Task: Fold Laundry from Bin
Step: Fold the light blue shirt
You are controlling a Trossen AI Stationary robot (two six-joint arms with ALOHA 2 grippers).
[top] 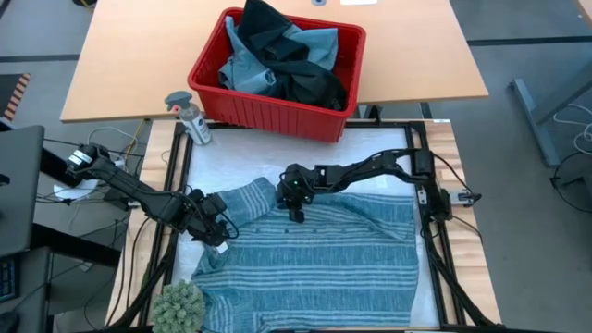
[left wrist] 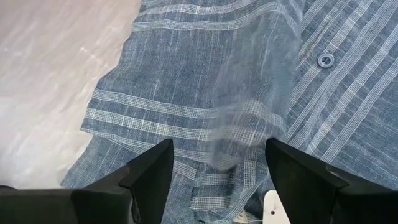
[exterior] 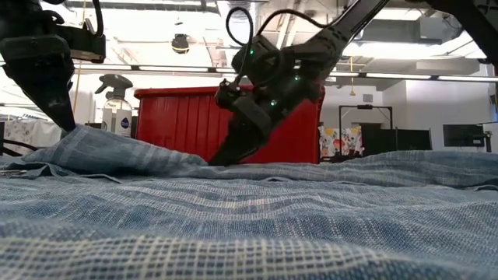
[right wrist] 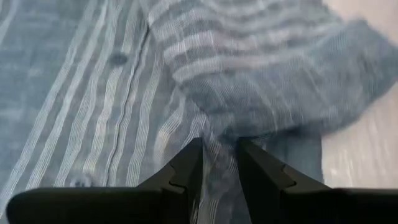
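- A grey-blue cloth shirt with pale stripes lies spread across the white-covered table between the two arms, covering most of the near half of it.
- The right tool is down at the shirt's upper edge near the middle of the table; in the right wrist view its two dark fingers stand close together with a raised fold of the striped cloth between them, not yet pinched.
- The left tool hangs over the shirt's left part, where a sleeve or corner is bunched; in the left wrist view its fingers are spread wide with striped cloth lying below and between them, apart from the pads.
- A small dark button shows on the shirt's placket in the left wrist view.
- The red rectangular plastic bin stands on the wooden table beyond the white surface, filled with a light blue garment and a black garment.
- A clear spray bottle with a grey trigger stands just beside the bin's left corner.
- A green spiky plant-like ball sits at the near left corner, touching the shirt's hem.
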